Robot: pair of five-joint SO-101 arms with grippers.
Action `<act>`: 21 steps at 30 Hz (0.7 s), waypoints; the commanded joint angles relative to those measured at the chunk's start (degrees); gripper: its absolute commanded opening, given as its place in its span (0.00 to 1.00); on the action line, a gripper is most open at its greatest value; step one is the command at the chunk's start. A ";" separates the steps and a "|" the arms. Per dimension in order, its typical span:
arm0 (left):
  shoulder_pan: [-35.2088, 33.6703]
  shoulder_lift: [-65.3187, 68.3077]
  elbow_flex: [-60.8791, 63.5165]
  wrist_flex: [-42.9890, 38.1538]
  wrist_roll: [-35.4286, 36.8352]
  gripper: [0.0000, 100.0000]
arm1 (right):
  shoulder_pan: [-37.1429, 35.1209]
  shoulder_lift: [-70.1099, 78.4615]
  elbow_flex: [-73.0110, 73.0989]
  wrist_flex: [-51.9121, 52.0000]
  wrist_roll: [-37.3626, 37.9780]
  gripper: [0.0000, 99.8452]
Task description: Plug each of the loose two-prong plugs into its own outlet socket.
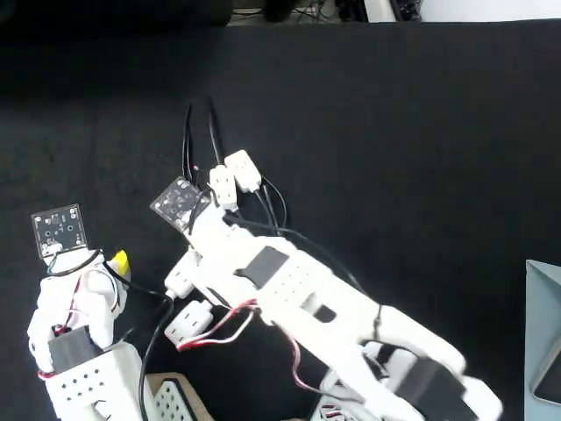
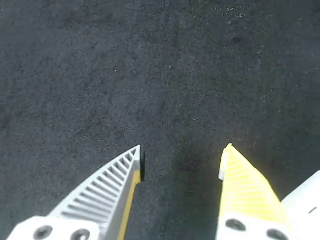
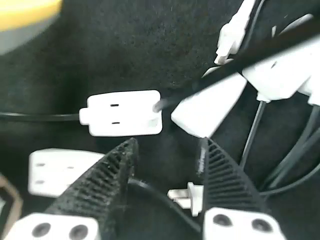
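Two arms work at the black worktop [image 1: 421, 132]. The right gripper [image 3: 168, 145] hangs over a tangle of black cords, fingers apart. A slotted outlet socket [image 3: 122, 120] lies just past their tips, and a two-prong plug [image 3: 186, 196] shows between them, close against one. The left gripper [image 2: 180, 155], fingers likewise apart, hangs over the worktop well aside.

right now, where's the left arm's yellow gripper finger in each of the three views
high view: yellow finger at the left arm's tip, near the picture's left edge.
left wrist view: yellow finger facing the white finger across an open gap.
right wrist view: blurred yellow shape at a corner, beyond the two-slot socket, likely the same finger.
shared landmark: the black table cover under everything.
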 commanded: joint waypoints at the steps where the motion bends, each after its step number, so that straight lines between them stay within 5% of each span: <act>1: 3.91 -0.44 -0.48 0.09 0.09 0.26 | -0.09 -8.75 -2.59 6.42 -3.87 0.19; 6: 7.16 0.09 -4.70 0.62 -0.79 0.26 | 3.69 -18.68 -2.42 17.93 -6.51 0.01; 10: 12.70 0.18 -11.21 6.07 -4.84 0.25 | 15.12 -24.84 -0.13 24.97 -5.98 0.02; 15: 22.64 6.33 -19.74 12.40 -5.80 0.25 | 29.71 -29.49 7.34 20.66 -1.23 0.01; 21: 28.97 27.25 -26.24 13.01 -7.82 0.25 | 32.44 -31.16 16.48 9.76 -1.41 0.01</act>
